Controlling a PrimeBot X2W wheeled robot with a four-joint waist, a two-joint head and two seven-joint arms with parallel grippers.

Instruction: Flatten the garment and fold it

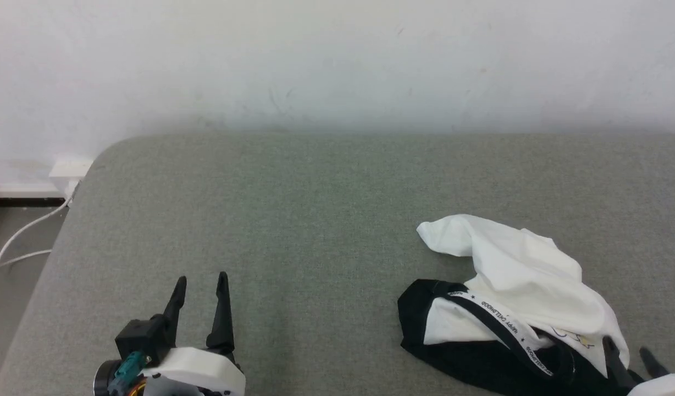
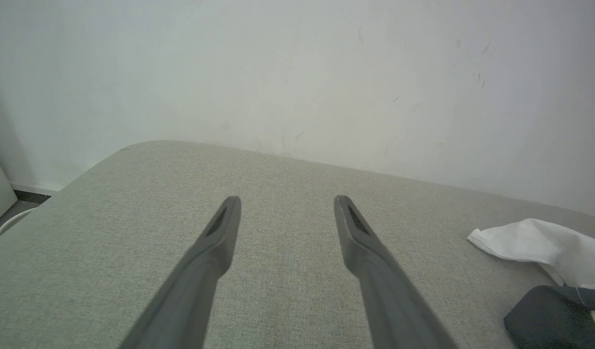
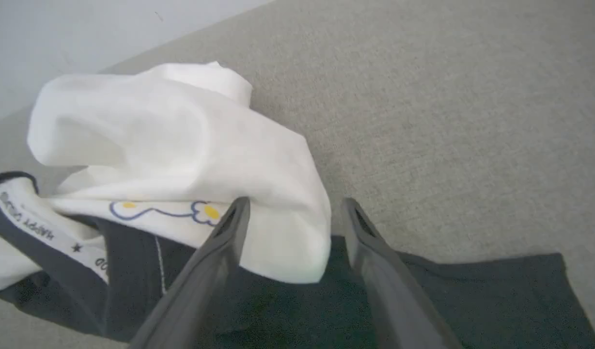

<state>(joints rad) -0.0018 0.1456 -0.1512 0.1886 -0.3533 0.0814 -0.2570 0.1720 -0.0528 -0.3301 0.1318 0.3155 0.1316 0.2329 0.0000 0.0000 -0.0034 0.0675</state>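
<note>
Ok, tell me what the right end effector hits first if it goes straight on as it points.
The garment: in the right wrist view its white fold sits between the open fingertips of the right end effector, so it should meet that almost at once, though depth is hard to judge.

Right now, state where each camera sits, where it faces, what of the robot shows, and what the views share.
Head view: on the head, facing forward and down at the grey surface and wall; left jaws lower left, right jaws lower right at the garment.
Left wrist view: on the left wrist, facing along its open jaws over the surface toward the wall.
Right wrist view: on the right wrist, facing down past its open jaws onto the garment.
Shared: all three show the garment and surface.
</note>
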